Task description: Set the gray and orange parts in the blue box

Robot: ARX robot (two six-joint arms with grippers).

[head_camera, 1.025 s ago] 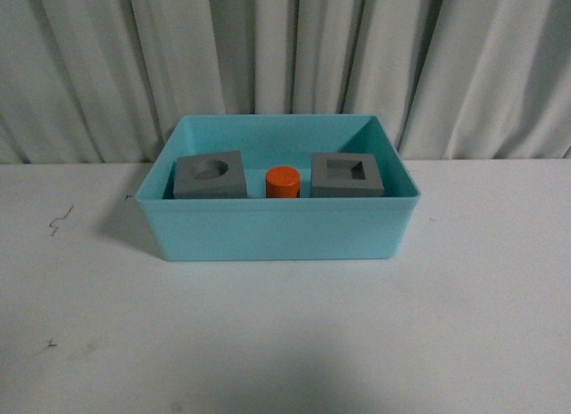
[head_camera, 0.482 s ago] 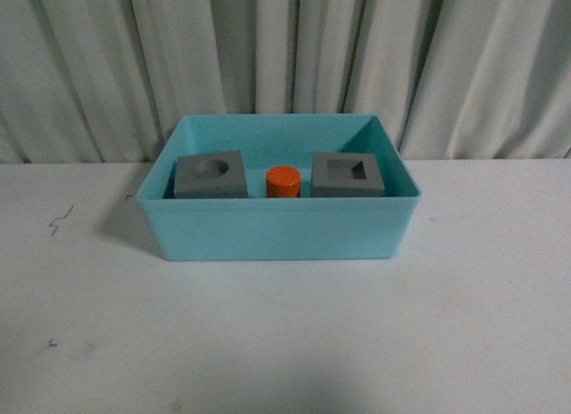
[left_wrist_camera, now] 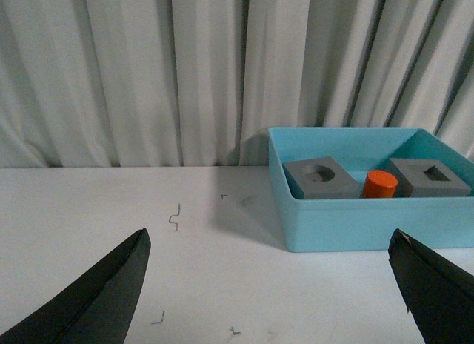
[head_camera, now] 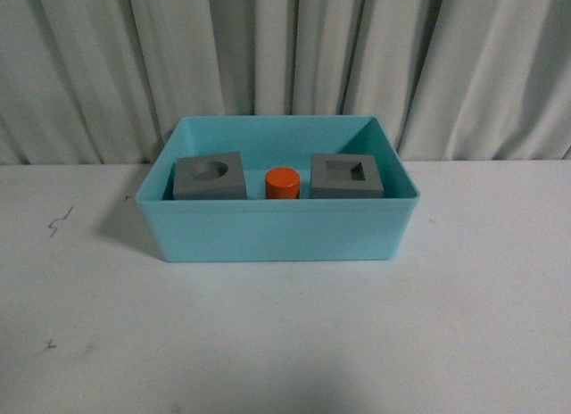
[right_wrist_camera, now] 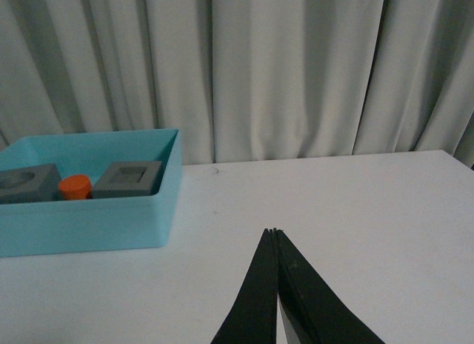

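Note:
The blue box (head_camera: 277, 231) stands on the white table in front of the curtain. Inside it sit the gray cube with a round recess (head_camera: 210, 177), the orange cylinder (head_camera: 283, 183) and the gray cube with a square recess (head_camera: 347, 175), side by side. Neither arm shows in the front view. My left gripper (left_wrist_camera: 270, 281) is open and empty, high over the table, to the left of the box (left_wrist_camera: 355, 222). My right gripper (right_wrist_camera: 275, 233) is shut and empty, over the table to the right of the box (right_wrist_camera: 81, 225).
A pale curtain (head_camera: 285, 57) hangs right behind the box. Small dark marks (head_camera: 60, 220) dot the white tabletop (head_camera: 285, 334) on the left side.

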